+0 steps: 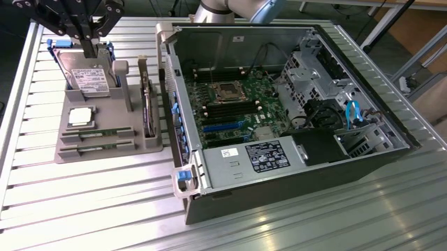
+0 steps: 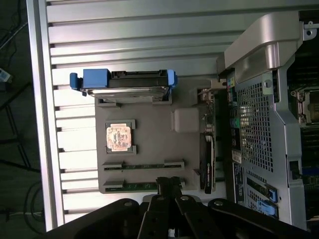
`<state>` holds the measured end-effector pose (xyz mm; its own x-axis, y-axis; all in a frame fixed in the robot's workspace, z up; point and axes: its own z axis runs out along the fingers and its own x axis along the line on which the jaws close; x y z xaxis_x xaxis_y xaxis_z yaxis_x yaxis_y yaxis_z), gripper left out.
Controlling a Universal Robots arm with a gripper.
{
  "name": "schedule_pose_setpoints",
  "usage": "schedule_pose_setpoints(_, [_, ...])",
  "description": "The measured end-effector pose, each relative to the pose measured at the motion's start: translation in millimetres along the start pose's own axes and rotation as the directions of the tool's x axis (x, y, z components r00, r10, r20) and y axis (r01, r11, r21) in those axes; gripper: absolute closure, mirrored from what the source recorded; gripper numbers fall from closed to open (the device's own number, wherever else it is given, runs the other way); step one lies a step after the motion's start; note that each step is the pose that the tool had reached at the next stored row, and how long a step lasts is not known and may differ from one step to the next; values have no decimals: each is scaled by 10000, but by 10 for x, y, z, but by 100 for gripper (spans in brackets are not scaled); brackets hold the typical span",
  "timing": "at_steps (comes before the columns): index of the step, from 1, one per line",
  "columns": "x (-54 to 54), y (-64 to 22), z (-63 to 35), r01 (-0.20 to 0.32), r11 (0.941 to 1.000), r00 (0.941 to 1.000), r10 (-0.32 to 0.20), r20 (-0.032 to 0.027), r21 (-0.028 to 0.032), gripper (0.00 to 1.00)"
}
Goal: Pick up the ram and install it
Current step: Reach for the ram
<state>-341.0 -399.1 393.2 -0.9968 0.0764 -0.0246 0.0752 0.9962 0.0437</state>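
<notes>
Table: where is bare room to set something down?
At the exterior view's lower left, the table lies bare from the grey holder to the computer case. Crowded: the holder itself and the tight margin between it and the case.

A grey fixture tray (image 1: 115, 117) is sitting on the slatted metal table (image 1: 91, 204), beside an open computer case (image 1: 293, 183); a hard drive (image 1: 89, 78) with blue rails is standing on edge at one end of the tray; a silver processor chip (image 1: 81, 116) is lying flat near it; a dark expansion card (image 1: 147, 104) is standing on edge along the tray's case side; a green motherboard (image 1: 234, 110) is lying exposed inside the case.
</notes>
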Motion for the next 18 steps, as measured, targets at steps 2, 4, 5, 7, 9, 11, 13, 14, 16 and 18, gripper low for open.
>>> schedule_pose_setpoints(2, [-1,-9,0,2,10000,10000,-2,-1,0,90])
schedule_pose_setpoints(4, [-3,-25,-1,1,10000,10000,-1,-1,1,90])
schedule_pose_setpoints(5, [-4,-36,-1,2,10000,10000,-2,0,0,90])
schedule_pose_setpoints(7, [-5,-57,-2,1,10000,10000,-1,-1,1,90])
schedule_pose_setpoints(9, [-7,-78,-3,1,10000,10000,-1,-1,1,90])
schedule_pose_setpoints(11, [-9,-100,-4,2,10000,10000,-2,0,1,90])
schedule_pose_setpoints(13, [-11,-126,-4,2,10000,10000,-2,0,1,90])
schedule_pose_setpoints(14, [-12,-144,-5,1,10000,10000,-1,0,1,90])
schedule_pose_setpoints(16, [-14,-170,-6,2,10000,10000,-2,-1,1,90])
schedule_pose_setpoints(18, [-16,-195,-8,2,10000,10000,-2,-1,2,90])
